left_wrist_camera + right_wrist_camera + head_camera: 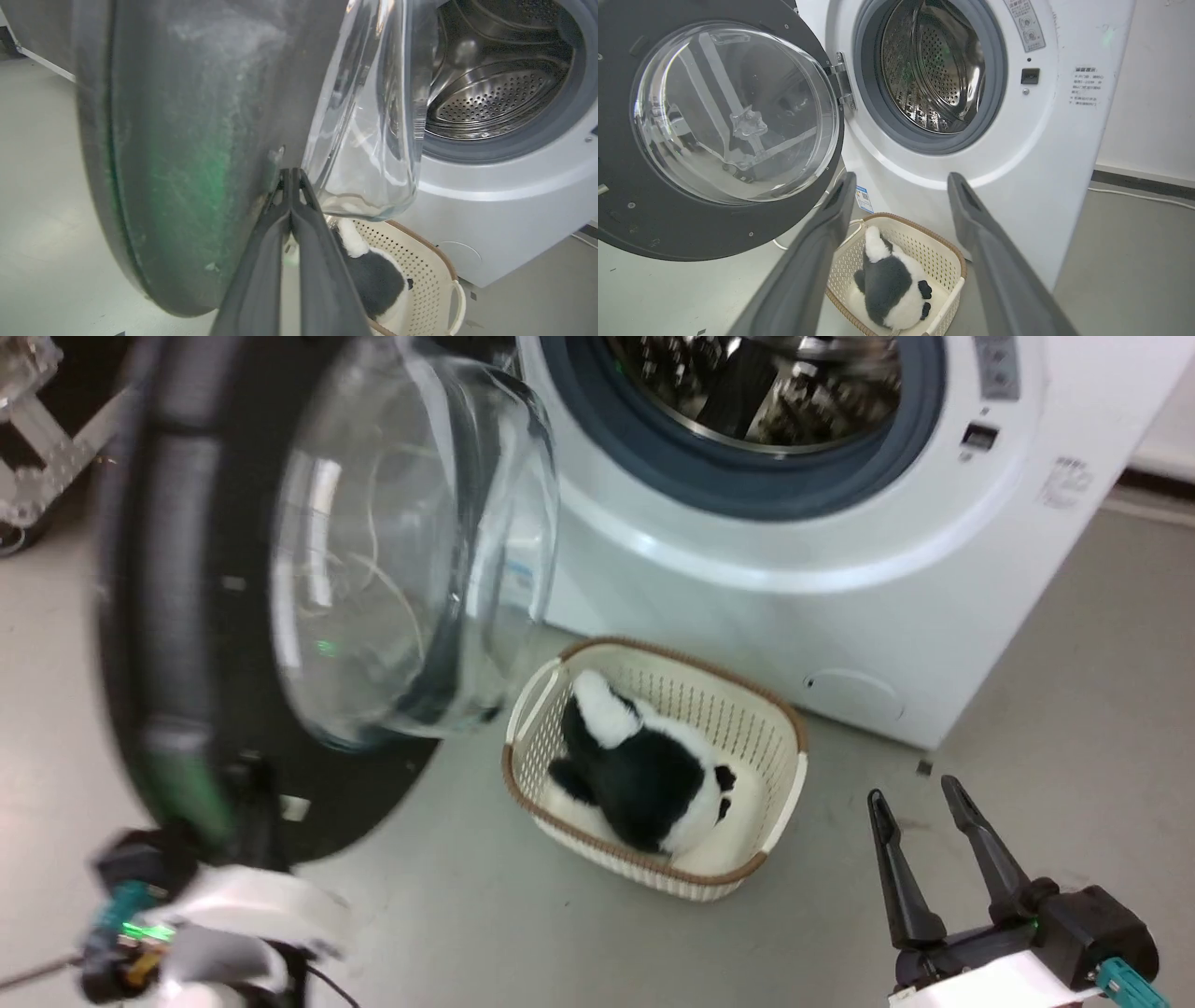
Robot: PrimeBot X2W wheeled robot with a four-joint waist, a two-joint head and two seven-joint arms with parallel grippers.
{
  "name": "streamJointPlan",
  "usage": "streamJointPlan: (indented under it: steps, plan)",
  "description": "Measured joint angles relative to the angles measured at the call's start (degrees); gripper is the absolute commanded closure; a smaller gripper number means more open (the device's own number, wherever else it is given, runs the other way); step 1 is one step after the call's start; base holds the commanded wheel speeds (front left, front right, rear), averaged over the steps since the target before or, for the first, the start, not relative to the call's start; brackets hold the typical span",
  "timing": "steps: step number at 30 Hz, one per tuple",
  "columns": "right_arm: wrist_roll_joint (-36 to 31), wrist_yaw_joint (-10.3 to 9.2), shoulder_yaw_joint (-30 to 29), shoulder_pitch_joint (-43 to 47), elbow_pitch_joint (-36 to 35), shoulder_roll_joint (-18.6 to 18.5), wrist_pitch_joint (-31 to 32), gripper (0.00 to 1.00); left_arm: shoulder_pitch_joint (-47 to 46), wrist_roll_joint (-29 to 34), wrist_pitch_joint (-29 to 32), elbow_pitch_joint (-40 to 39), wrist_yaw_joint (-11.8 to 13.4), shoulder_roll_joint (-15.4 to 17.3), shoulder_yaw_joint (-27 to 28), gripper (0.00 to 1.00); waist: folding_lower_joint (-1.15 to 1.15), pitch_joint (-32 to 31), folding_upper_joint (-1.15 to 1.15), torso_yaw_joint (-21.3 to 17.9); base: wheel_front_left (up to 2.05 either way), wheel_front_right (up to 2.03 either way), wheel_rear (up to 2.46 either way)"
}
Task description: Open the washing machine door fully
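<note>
our left gripper (292, 175) was shut tight, its two fingers pressed together with nothing between them, tips at the dark inner face of the washing machine door (187, 140), just beside the glass bowl. the door stood swung out on its hinge to the left of the washing machine (747, 607), leaving the drum mouth uncovered. our right gripper (913, 791) hung spread wide and empty, apart from the machine. a cream basket (789, 784) holding a black-and-white plush toy (644, 775) sat on the floor near the machine's front.
</note>
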Motion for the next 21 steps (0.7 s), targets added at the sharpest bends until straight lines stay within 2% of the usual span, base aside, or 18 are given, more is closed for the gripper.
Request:
streamJointPlan:
  steps: [5, 12, 17, 21]
  plan:
    - [-0.42, 0.0, -0.05, -0.7, -0.67, -1.42, -0.01, 0.0, -3.55, -2.55, 0.75, 1.48, 0.42, 3.87, 5.5, 1.0, 0.0, 3.79, 0.0, 0.52, 0.0, 0.0, 0.0]
    - [-0.52, 0.0, -0.22, -2.81, -2.59, -4.53, 0.48, 0.0, -10.47, -6.34, 0.86, 9.46, 0.23, 10.48, 13.35, 1.0, 0.01, 9.72, 0.0, 0.06, 0.0, 0.0, 0.0]
    - [-0.58, 0.0, -0.64, -3.19, -4.66, -6.47, 1.62, 0.0, -15.52, -9.26, -0.51, 16.53, -1.74, 13.99, 17.0, 1.0, 0.01, 13.25, 0.0, -0.69, 0.0, 0.0, 0.0]
    - [-0.73, 0.0, -1.02, -3.49, -6.09, -7.46, 2.5, 0.0, -19.08, -9.77, -3.0, 22.5, -3.31, 16.17, 17.84, 1.0, 0.01, 15.09, 0.0, -1.32, 0.0, 0.0, 0.0]
